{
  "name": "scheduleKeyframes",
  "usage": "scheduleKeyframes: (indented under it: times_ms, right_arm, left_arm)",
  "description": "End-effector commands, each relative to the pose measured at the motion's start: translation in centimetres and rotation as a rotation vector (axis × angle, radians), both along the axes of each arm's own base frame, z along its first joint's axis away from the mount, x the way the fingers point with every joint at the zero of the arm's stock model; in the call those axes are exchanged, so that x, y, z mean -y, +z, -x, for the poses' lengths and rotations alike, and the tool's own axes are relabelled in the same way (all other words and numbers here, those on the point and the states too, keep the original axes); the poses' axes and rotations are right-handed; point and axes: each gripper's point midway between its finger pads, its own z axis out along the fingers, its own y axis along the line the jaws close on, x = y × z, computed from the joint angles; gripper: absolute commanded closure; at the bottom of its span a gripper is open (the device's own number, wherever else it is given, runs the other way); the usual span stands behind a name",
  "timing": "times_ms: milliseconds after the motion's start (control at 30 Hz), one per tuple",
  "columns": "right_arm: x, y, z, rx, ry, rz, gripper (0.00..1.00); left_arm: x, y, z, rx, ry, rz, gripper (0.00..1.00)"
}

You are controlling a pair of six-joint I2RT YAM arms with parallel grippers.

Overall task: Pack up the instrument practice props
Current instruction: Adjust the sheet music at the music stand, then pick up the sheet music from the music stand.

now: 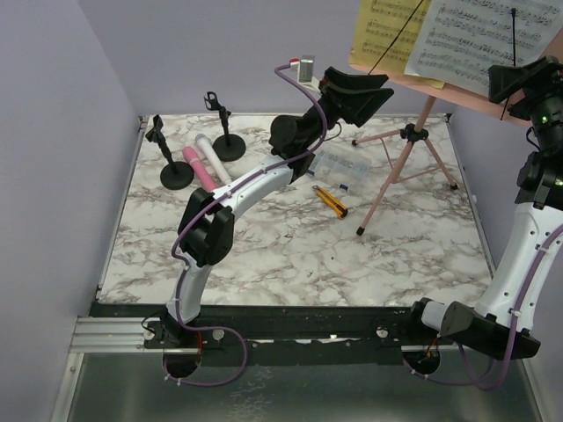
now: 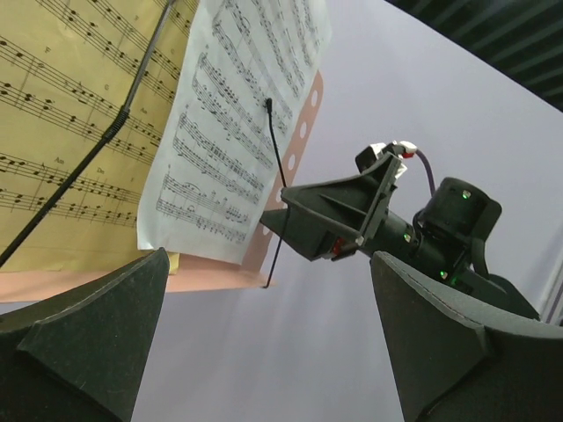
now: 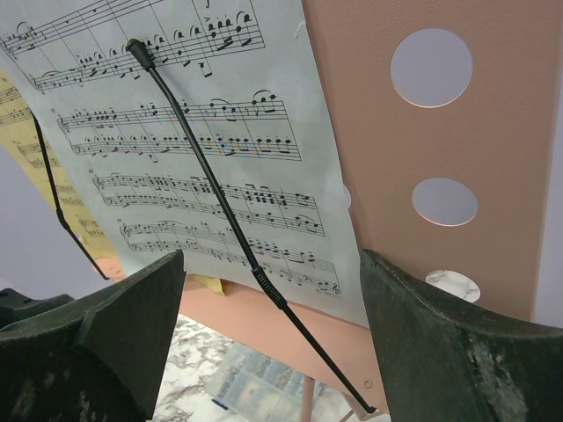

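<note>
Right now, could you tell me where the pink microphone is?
Top view: the pink microphone lies at the table's far left, beside the white microphone, between two black holders.

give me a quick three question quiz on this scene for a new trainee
1. True or false: the yellow page and the white page both rest on the music rack.
2. Multiple choice: where is the utility knife? A) on the rack's shelf; B) lying on the table near the clear box; C) between the left arm's jaws.
3. Count: how many mic holders stand on the table?

Key: 1 true; 2 B; 3 two
</note>
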Motion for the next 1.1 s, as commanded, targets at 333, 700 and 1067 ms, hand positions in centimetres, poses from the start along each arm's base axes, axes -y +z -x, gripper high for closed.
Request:
scheduleKeyframes:
  times_ms: [333,700,1067]
  right_arm:
    - [0.1,-0.5,-0.5,-0.001,0.017,-0.003,0.16]
    - [-0.2,-0.5,-0.4,0.005,0.029,0.001,0.16]
    - [-0.5,-0.4,-0.1,0.012,0.042,-0.010,0.16]
  left_arm:
    - [4.6,0.0,-4.1,-0.120,0.220,0.007,0.01]
    - [6.4,0.7,-4.7,-0.142,0.215,0.024,0.18]
    - [7.4,-0.3,-5.6,-0.130,0.261,0.003,0.67]
